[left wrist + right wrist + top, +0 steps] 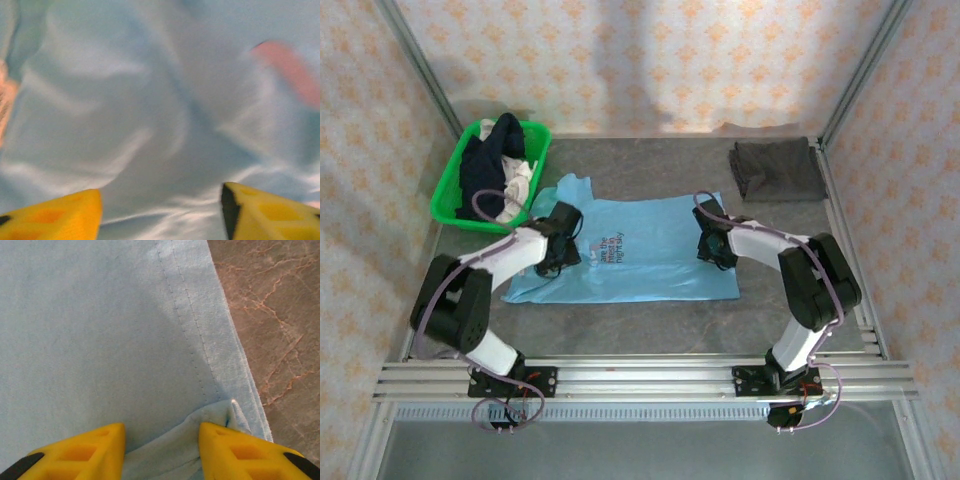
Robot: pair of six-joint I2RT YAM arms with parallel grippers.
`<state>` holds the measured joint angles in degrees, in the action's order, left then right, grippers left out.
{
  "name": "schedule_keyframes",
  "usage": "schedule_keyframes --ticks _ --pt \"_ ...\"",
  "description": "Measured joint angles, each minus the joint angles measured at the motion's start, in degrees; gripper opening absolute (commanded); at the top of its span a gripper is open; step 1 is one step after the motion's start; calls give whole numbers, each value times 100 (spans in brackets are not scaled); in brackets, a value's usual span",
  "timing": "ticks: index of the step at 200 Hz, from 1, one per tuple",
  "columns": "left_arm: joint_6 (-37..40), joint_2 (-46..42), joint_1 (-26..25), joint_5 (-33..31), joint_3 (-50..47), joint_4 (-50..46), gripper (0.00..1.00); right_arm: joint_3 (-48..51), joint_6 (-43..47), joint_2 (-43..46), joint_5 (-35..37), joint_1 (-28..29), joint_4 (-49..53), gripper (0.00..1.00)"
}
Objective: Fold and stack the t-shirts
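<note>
A light blue t-shirt [640, 262] lies spread flat mid-table, its small chest lettering [604, 250] towards the left. My left gripper [558, 262] is down on the shirt's left part; close up it [161, 210] stands open over wrinkled blue cloth [150, 100]. My right gripper [713, 250] is down at the shirt's right hem. Its yellow fingers [90, 450] stand apart on the cloth [100, 340], with a raised fold of the hem [220, 415] bunched between them. A folded dark grey t-shirt [775, 168] lies at the back right.
A green plastic basket [445, 190] at the back left holds a navy shirt [485, 165] and a white one [517, 190]. Bare brown tabletop [280, 315] runs right of the hem. An aluminium rail [640, 375] lines the near edge, and papered walls enclose the table.
</note>
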<state>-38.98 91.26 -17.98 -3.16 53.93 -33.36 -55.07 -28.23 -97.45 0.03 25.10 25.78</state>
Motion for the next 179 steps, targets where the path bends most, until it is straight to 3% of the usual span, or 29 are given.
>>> schedule_keyframes --ticks 21,74,98,112,143,179 --pt "155 726 -68 57 691 127 42 131 -2 94 2 0 -140 43" --pt "461 1860 -81 120 1884 -50 39 463 -22 409 44 -20 -118 43" --pt "625 2256 -105 120 2538 -103 48 638 -26 573 83 -48 -94 43" --pt "776 2374 -116 122 2765 -173 57 721 -48 669 96 -81 -48 43" --pt "885 2061 -116 103 2601 -286 69 905 -92 1080 -26 -85 -17 44" --pt "734 372 -103 -57 1169 -337 69 955 -133 1390 -216 210 -214 45"
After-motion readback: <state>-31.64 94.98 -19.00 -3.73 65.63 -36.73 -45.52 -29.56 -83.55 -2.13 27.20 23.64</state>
